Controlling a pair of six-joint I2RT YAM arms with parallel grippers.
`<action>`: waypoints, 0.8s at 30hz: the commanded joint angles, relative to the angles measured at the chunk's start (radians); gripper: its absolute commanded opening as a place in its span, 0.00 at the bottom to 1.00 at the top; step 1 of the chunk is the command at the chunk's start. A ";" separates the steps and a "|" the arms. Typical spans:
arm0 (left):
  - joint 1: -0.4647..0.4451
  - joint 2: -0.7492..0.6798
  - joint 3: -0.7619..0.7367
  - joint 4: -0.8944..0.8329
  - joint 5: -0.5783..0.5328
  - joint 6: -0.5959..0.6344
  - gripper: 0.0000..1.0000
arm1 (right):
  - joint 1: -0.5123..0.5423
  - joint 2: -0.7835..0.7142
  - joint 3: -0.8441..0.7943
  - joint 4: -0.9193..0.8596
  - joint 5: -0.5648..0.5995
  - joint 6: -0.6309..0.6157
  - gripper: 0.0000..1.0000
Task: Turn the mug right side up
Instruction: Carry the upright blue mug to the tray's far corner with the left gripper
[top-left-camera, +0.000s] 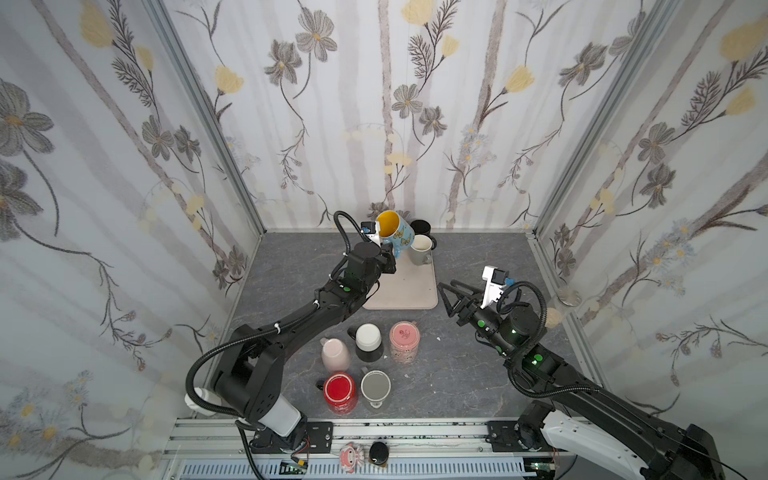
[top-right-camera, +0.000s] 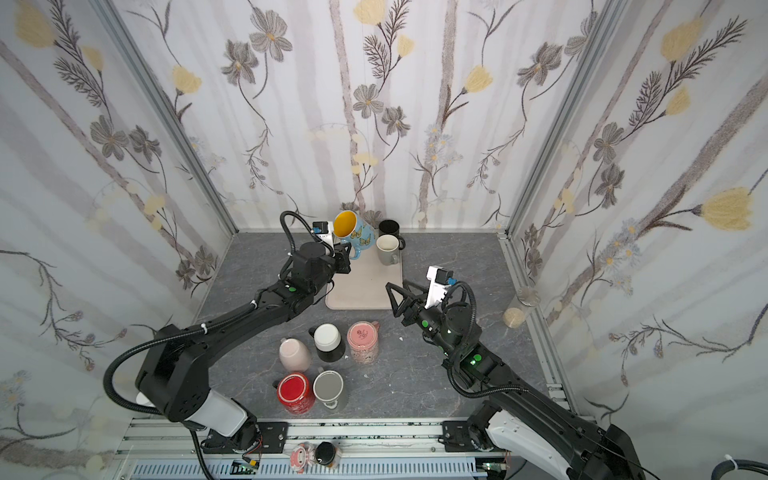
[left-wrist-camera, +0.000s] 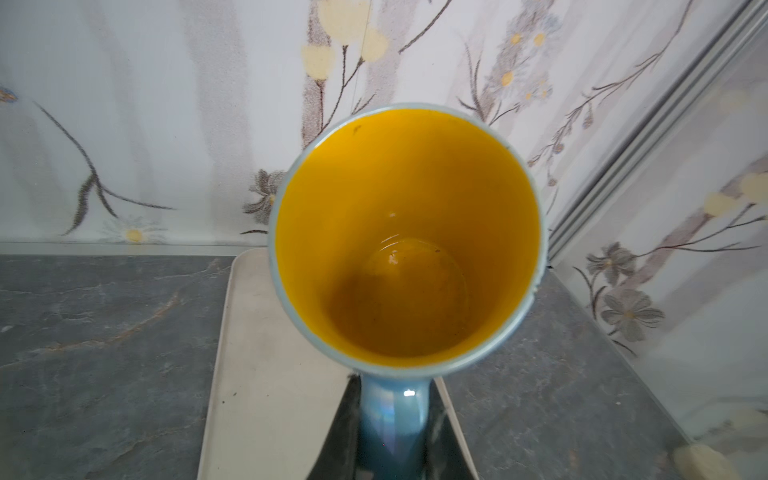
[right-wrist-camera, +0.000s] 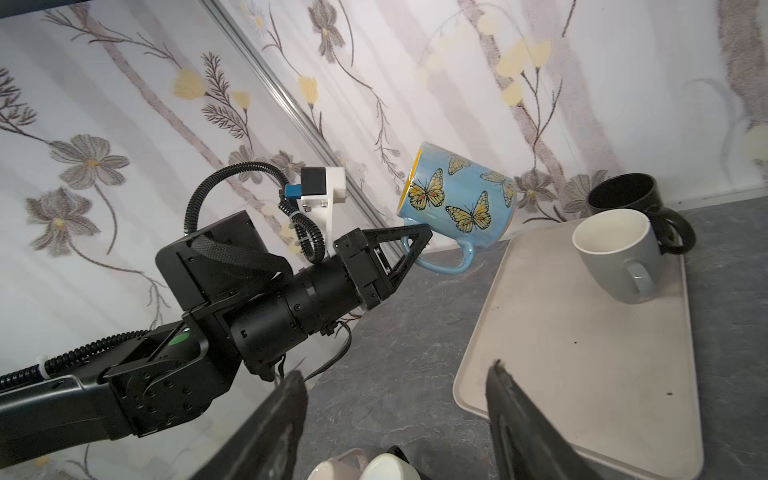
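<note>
blue butterfly mug (right-wrist-camera: 457, 195), yellow inside, tilted, handle clamped in left pincer (right-wrist-camera: 417, 245); right pincer (right-wrist-camera: 395, 370) gapes empty.

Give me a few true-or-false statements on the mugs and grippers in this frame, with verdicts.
1. The left gripper grips the butterfly mug by its handle. True.
2. The butterfly mug stands flat on the tray. False: it is held tilted in the air, above the tray's far corner.
3. The right gripper is open and holds nothing. True.
4. The grey mug on the tray is upside down. False: it stands upright, mouth up.
5. The red mug sits on the tray. False: it stands on the table, nearer the robot than the tray.
</note>
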 joint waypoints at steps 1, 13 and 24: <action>0.021 0.105 0.082 0.089 -0.112 0.113 0.00 | -0.019 -0.044 -0.020 -0.047 0.047 0.019 0.69; 0.133 0.477 0.466 -0.091 -0.042 0.144 0.00 | -0.051 -0.181 -0.063 -0.173 0.088 0.025 0.70; 0.163 0.708 0.768 -0.296 -0.101 0.171 0.00 | -0.061 -0.291 -0.135 -0.237 0.123 0.058 0.70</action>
